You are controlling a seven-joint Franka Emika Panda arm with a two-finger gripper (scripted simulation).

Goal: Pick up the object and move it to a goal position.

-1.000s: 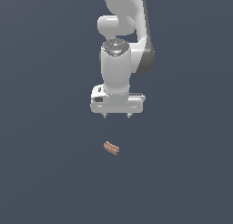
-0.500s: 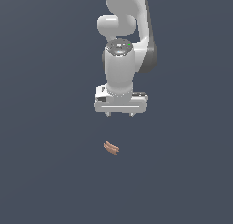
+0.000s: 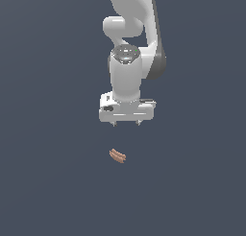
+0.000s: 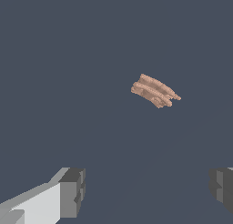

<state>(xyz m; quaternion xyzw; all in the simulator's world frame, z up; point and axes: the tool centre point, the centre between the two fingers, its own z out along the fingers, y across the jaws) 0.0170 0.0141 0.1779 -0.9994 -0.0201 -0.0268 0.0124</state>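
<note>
The object (image 3: 117,156) is a tiny brownish-orange ridged piece, like two joined sausages, lying on the dark grey floor. In the wrist view it (image 4: 154,91) lies ahead of the fingers, apart from them. My white gripper (image 3: 126,123) hangs above the object and a little toward the exterior view's right, pointing down. It is open and empty; the grey fingertips (image 4: 73,191) stand wide apart in the wrist view.
The dark grey floor (image 3: 48,182) spreads flat all around with nothing else on it. The white arm (image 3: 132,33) rises from the gripper to the upper edge of the exterior view.
The gripper has come down toward the object and shifted slightly toward the exterior view's right. The object has not moved.
</note>
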